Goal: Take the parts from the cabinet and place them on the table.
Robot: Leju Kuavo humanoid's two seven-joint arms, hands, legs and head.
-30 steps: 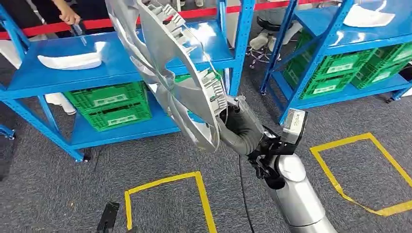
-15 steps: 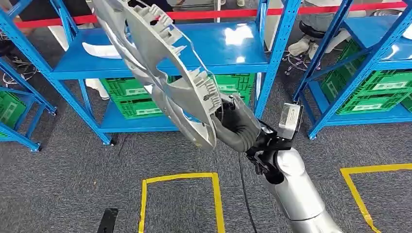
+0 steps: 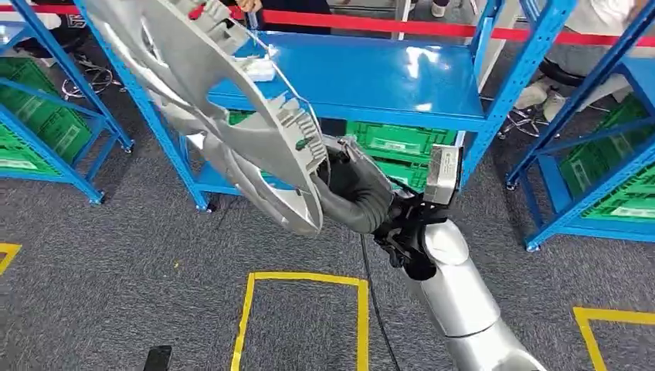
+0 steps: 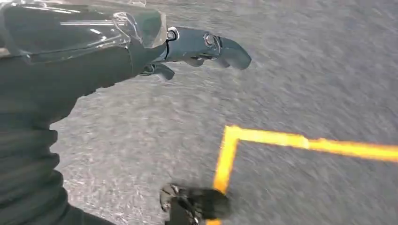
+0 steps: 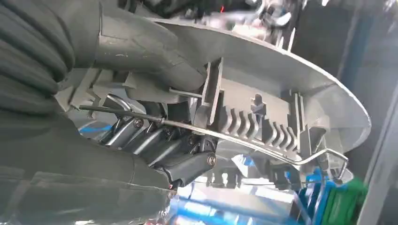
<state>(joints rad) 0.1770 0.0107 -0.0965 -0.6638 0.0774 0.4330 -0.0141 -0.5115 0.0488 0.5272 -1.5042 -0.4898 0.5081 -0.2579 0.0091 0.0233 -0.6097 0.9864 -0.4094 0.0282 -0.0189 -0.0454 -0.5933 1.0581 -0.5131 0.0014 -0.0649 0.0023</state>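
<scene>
A large silver wheel cover with clips and a wire ring on its back is held up in front of me, tilted on edge. My right hand grips its lower rim, the silver arm coming up from the lower right. In the right wrist view the dark fingers curl around the wheel cover behind the wire ring. My left hand hangs over the grey carpet with its fingers apart and nothing in it. A white part lies on the blue shelf, mostly hidden behind the cover.
A blue rack stands ahead with green crates on its lower shelf. More blue racks stand at the left and right. Yellow tape marks a square on the carpet. Red barrier tape runs behind.
The camera has turned, so the racks and floor markings have slid to the right in the picture. The wheel cover stays in my right hand, now a little further left.
</scene>
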